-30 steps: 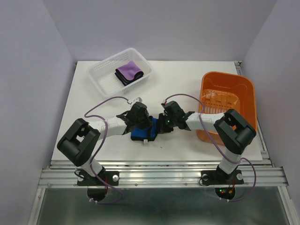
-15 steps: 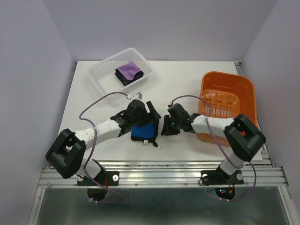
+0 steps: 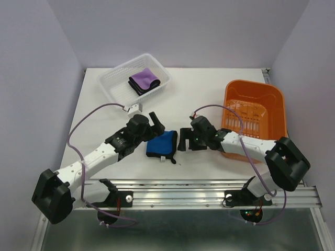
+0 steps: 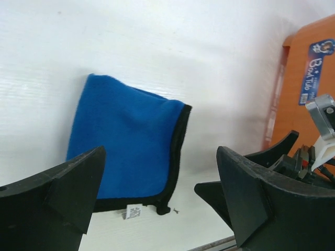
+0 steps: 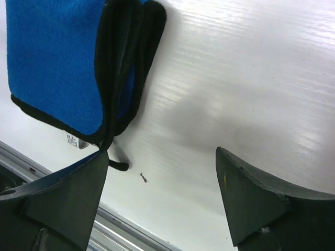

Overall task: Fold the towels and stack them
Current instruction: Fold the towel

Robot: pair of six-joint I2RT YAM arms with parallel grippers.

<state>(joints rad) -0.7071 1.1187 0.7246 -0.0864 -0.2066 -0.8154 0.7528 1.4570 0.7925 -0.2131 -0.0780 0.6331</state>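
Editor: Towels first. How far along does the job look?

Photographer: About midway, I'd judge. One blue towel [image 3: 161,145] lies folded into a neat black-edged packet on the white table [image 3: 209,94], near the front edge and between the two arms. The right wrist view shows its layers stacked at the fold, with a small tag poking out of the lower hem.

Editor: Grippers holding anything?

Photographer: Nothing. The left gripper [image 3: 157,123] hangs just off the cloth's left side with its fingers spread wide. The right gripper [image 3: 181,139] sits just off its right side, jaws also well apart and empty. Neither touches the cloth, as far as the overhead view shows.

Editor: Containers?

Photographer: Two. The white mesh basket [image 3: 111,93] stands at the far left of the table and holds a folded purple towel [image 3: 144,79]. Something dark lies along the lower edge of it, but I can't tell whether that's the black hem or a second cloth. The orange basket [image 3: 254,83] stands at the right edge, partly behind the right arm, and no cloth shows inside it.

Editor: What's left, then?

Photographer: The stacking, by my reading. The blue towel is folded but sits well apart from the purple one, so it has yet to be carried over and laid on top. No other loose cloth shows in any view, so that may be the last move.
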